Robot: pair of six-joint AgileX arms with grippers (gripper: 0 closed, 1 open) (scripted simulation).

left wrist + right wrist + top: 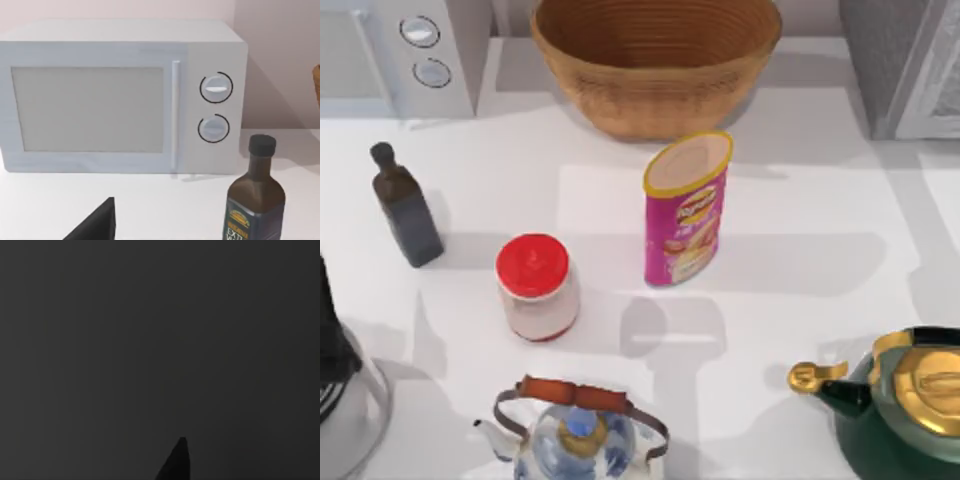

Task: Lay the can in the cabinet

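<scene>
At the far left of the table [800, 330] stands the microwave [405, 55], door shut, two knobs at its right. Nearer, at the left edge, is the left arm [332, 345]; whether its gripper is open or closed cannot be told. Just right of it an oil bottle [408, 210] stands upright, seen in the left wrist view in front of the microwave. Right of that is a red-lidded jar [535, 288], and nearer than the jar a porcelain teapot [578, 435]. A wicker basket [655, 60] sits far, centre. The can [686, 210] stands upright mid-table, near side of the basket, apart from the jar, touched by nothing. A green kettle [900, 400] is near right. The cabinet [910, 60] occupies the far right corner, well apart from the can. The right wrist view is dark.
</scene>
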